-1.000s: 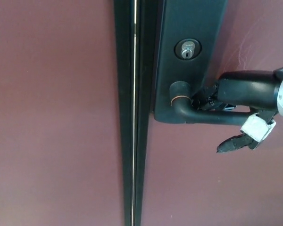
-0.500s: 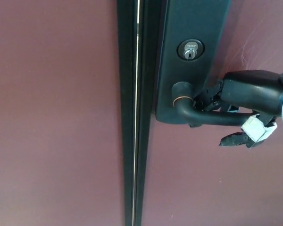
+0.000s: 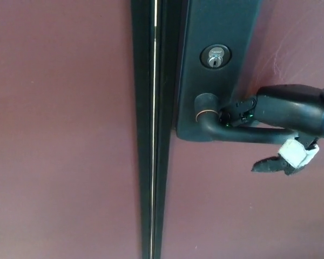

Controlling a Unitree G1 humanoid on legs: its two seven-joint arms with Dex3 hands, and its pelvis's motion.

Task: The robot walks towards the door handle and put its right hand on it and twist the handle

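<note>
Door handle, a dark lever, runs rightward from its round hub on the black lock plate, just below the silver keyhole. Right hand lies over the lever from the right, fingers curled around it. Maroon door panels flank a dark seam.

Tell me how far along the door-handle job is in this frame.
Done: the approach; the maroon door fills the head view. In hand: the black right hand lies along the top of the dark metal lever handle, its tip near the pivot below the silver keyhole. Whether its fingers are closed around the lever cannot be told. Left: the twist; the lever looks roughly level.
</note>
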